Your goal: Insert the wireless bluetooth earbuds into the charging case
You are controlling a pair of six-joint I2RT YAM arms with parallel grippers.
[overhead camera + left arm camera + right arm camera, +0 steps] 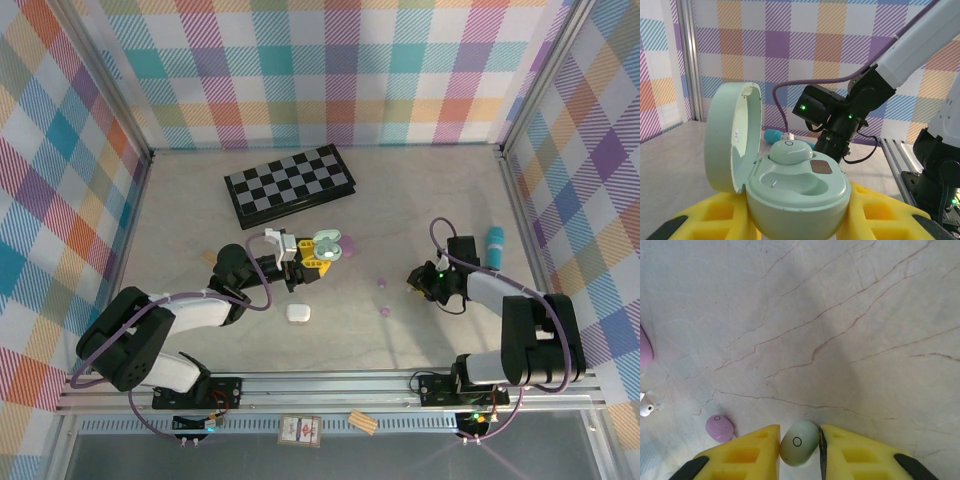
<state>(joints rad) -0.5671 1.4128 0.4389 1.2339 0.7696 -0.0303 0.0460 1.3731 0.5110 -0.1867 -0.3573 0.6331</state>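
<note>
mint-green earbud (799, 441) sits pinched at the very tips of your right gripper (800, 452), jaws drawn in against its sides, low over the marbled table (850, 315). whether it is off the surface i cannot tell. your left gripper (797, 220) is clamped around the base of the mint charging case (800, 197), with the lid (732, 137) swung open and standing upright at the left of that wrist view. one mint bud (790, 150) is seated in the far socket. the near socket (790, 182) is bare, and that is most likely where yours belongs.

from above the two grippers are well apart, so a carry comes first. rise straight up before you travel, because a lilac bud (720, 426) lies just beside your left-hand finger and a sideways start could knock it. the bud is glossy and rounded and only the fingertips hold it, so move slowly or it may squirt out. hold the case level and steady. come in from the side away from the lid, line the bud over the bare socket, and lower it until it rests in the hollow. only then ease the jaws apart, and back off straight upward.
</note>
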